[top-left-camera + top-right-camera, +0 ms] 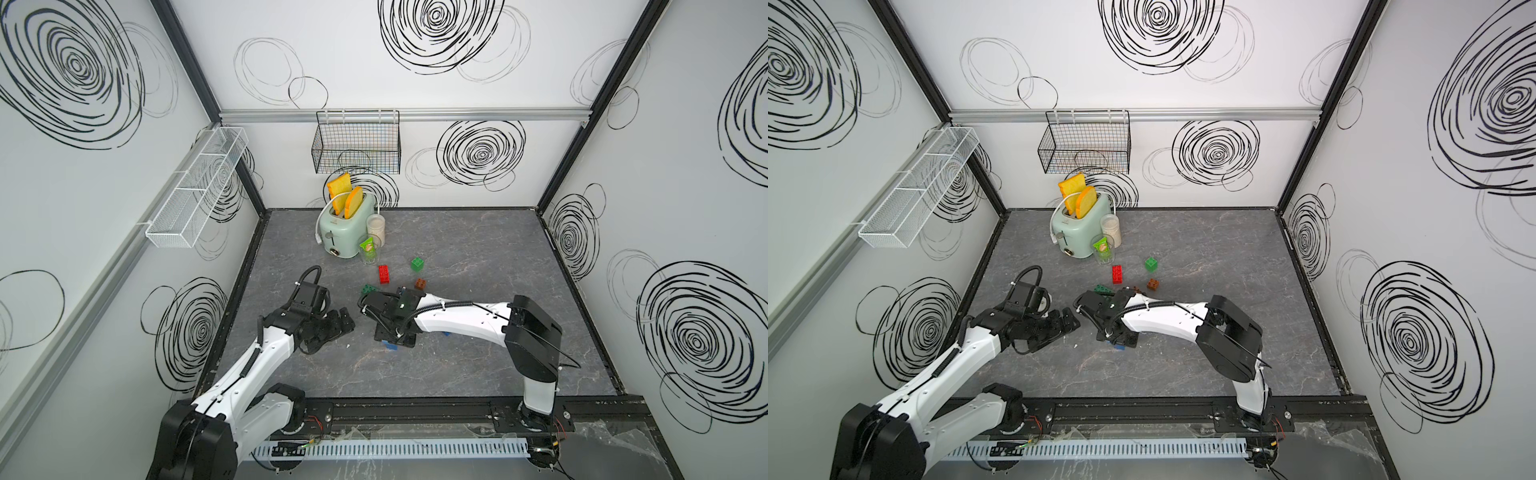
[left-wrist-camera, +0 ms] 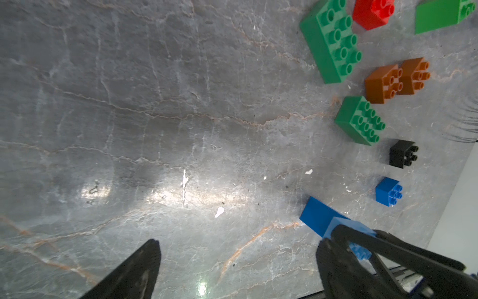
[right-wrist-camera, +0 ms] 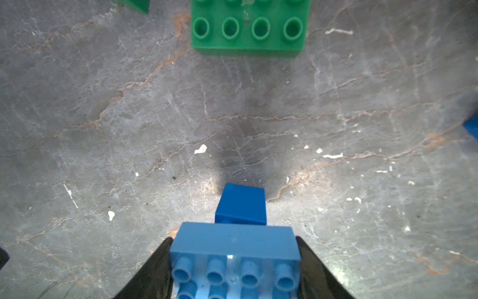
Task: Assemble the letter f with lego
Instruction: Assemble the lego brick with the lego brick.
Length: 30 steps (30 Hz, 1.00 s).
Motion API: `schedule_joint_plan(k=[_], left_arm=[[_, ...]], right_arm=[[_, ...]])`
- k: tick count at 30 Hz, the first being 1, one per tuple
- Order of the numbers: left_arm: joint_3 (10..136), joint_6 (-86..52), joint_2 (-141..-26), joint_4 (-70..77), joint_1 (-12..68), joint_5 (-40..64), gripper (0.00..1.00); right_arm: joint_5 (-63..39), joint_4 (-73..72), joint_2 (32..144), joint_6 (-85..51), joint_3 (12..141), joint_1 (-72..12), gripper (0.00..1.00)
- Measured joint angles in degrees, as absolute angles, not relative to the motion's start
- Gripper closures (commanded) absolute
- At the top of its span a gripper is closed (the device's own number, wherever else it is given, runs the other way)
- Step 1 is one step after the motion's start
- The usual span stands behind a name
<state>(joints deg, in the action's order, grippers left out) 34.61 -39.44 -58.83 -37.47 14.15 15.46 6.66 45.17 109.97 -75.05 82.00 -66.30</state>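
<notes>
The right end effector [image 3: 234, 247] is clamped on a light blue brick [image 3: 232, 259], with one black finger on each side. This brick sits over one end of a dark blue brick [image 3: 241, 204] that lies on the grey worktop [image 1: 478, 353]. I cannot tell if the two are pushed fully together. In both top views this pair is just below the middle of the frame, mostly hidden under the arm. The left end effector [image 1: 347, 321] hangs just to the left of it with its fingers wide apart and nothing between them. The other lego lies a bit higher in the frame: a red brick [image 1: 383, 274], a green square brick [image 1: 417, 263], an orange-brown brick [image 1: 419, 284] and a long dark green brick [image 1: 369, 289]. The left wrist view also shows a black brick [image 2: 402, 154] and a small blue brick [image 2: 388, 191]. A mint toaster [image 1: 345, 232] stands at the back, and a glass beside it holds a green packet [image 1: 369, 247] whose label is too small to read. Open grey worktop runs from the bricks to the black edge strip [image 1: 582, 299] on the right of the frame, and down to the rail at the bottom.
</notes>
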Motion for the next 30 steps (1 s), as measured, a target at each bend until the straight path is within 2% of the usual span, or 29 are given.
schedule_joint_plan(k=[30], left_arm=[[34.9, -39.7, -60.1, -37.7, 14.3, 13.7, 0.02]], right_arm=[[5.1, 45.4, 110.4, -76.8, 82.2, -65.7, 0.46]])
